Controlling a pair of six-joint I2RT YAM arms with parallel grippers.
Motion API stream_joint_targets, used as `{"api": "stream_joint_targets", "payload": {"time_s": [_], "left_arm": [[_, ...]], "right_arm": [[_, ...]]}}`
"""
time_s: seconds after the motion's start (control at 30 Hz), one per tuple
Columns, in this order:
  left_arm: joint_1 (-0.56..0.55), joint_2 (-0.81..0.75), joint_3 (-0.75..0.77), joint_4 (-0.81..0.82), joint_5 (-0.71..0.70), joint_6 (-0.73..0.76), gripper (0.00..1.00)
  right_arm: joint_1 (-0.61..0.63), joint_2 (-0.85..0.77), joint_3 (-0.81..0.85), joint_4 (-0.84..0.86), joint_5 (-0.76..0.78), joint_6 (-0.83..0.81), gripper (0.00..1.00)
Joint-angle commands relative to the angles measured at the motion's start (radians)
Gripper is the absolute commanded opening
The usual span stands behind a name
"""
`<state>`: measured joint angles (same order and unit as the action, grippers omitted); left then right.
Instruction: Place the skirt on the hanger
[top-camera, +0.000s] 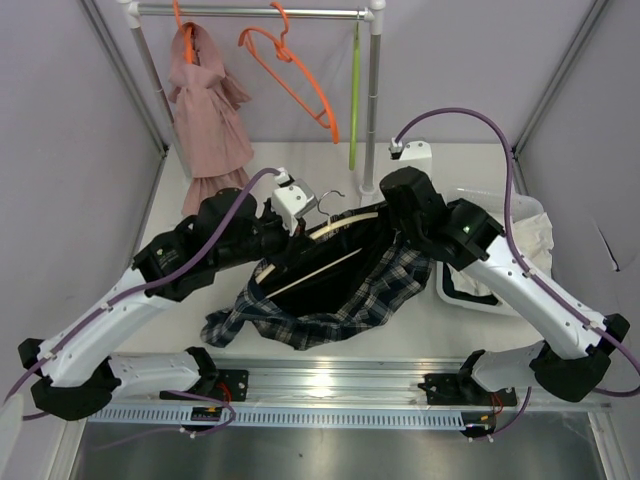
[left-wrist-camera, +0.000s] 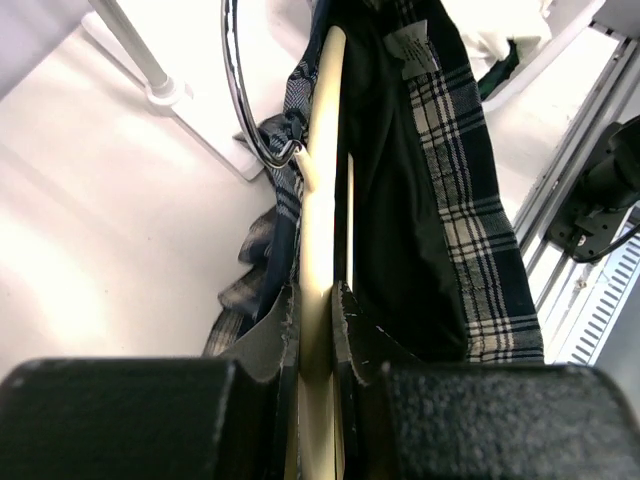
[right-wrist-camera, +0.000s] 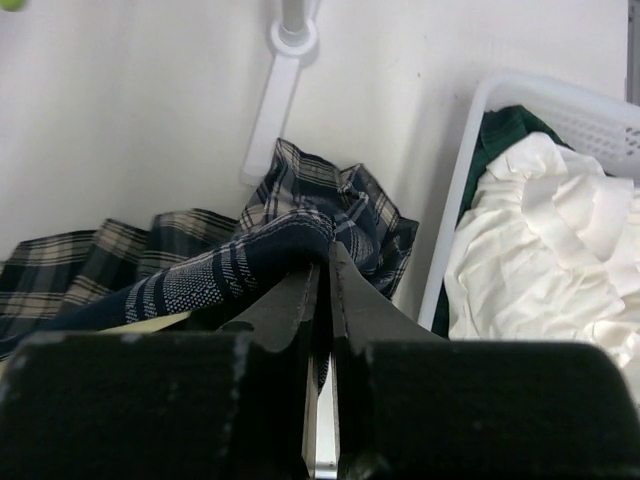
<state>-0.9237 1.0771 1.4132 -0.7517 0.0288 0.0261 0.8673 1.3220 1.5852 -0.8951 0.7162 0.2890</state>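
The jaws of the left gripper (left-wrist-camera: 315, 300) were clenched on one end of the hanger (left-wrist-camera: 322, 150), whose cream bar ran straight away from them, its long axis pointing across the table (top-camera: 420, 335) toward the right arm. The jaws of the right gripper (right-wrist-camera: 322, 268) were pressed shut on a fold of the skirt (right-wrist-camera: 250, 250) just at the hanger's far end — so I judged the right arm nearer the shoulder left to dress. The rest of the skirt sagged from the bar onto the table toward the near edge — whether it sat over both shoulders could not be told.
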Motion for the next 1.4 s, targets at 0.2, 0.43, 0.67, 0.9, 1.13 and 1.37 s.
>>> {"api": "stream_joint_targets", "payload": {"time_s": [0.2,0.43,0.67,0.9,1.13,1.37], "left_arm": [[-0.004,-0.06,0.075,0.054,-0.013,-0.006,0.0],[-0.004,-0.051,0.092,0.026,-0.024,0.005,0.0],[-0.004,-0.034,0.087,0.003,-0.062,0.0,0.0],[-0.004,0.044,0.115,-0.074,-0.17,0.001,0.0],[-0.006,0.063,0.133,-0.074,-0.181,0.003,0.0],[-0.006,0.08,0.176,-0.077,-0.188,0.009,0.0]], "right_arm": [[-0.034,-0.015,0.03,0.028,-0.087,-0.001,0.32],[-0.04,0.016,0.104,0.004,-0.09,0.002,0.2],[-0.048,0.048,0.168,-0.027,-0.092,0.009,0.0],[-0.034,0.097,0.343,-0.116,-0.08,0.012,0.0],[0.009,0.12,0.354,-0.142,-0.044,0.013,0.0],[0.038,0.14,0.369,-0.179,0.005,0.015,0.0]]}}
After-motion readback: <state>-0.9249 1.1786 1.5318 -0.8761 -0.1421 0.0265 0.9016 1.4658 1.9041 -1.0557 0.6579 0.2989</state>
